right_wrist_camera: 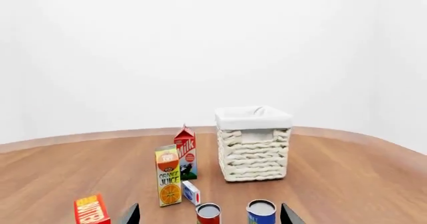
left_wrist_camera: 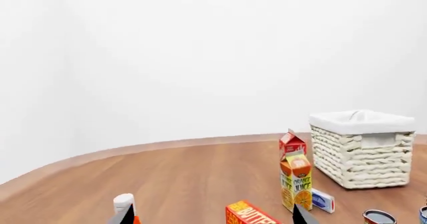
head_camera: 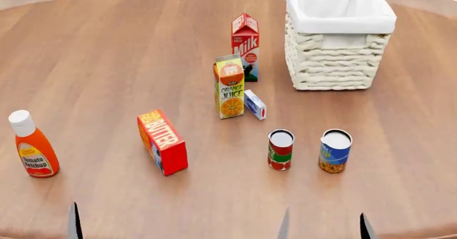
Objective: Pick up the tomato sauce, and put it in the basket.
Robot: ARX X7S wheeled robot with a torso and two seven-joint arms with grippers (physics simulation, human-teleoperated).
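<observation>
The tomato sauce [head_camera: 280,149], a small can with a red and green label and a silver lid, stands upright on the wooden table, near the front. It also shows in the right wrist view [right_wrist_camera: 209,214] and at the edge of the left wrist view [left_wrist_camera: 379,217]. The basket [head_camera: 335,52], cream wicker with a white liner, stands at the back right, and shows in the wrist views [right_wrist_camera: 253,154] [left_wrist_camera: 360,156]. My right gripper [head_camera: 325,225] is open and empty, just in front of the two cans [right_wrist_camera: 211,219]. My left gripper [left_wrist_camera: 213,219] is open and empty, low at the front left.
A blue-and-yellow can [head_camera: 334,151] stands right of the tomato sauce. An orange juice carton [head_camera: 230,86], a milk carton [head_camera: 245,46] and a small white box [head_camera: 255,104] stand behind it. A butter box [head_camera: 162,141] and a ketchup bottle [head_camera: 32,145] are at the left.
</observation>
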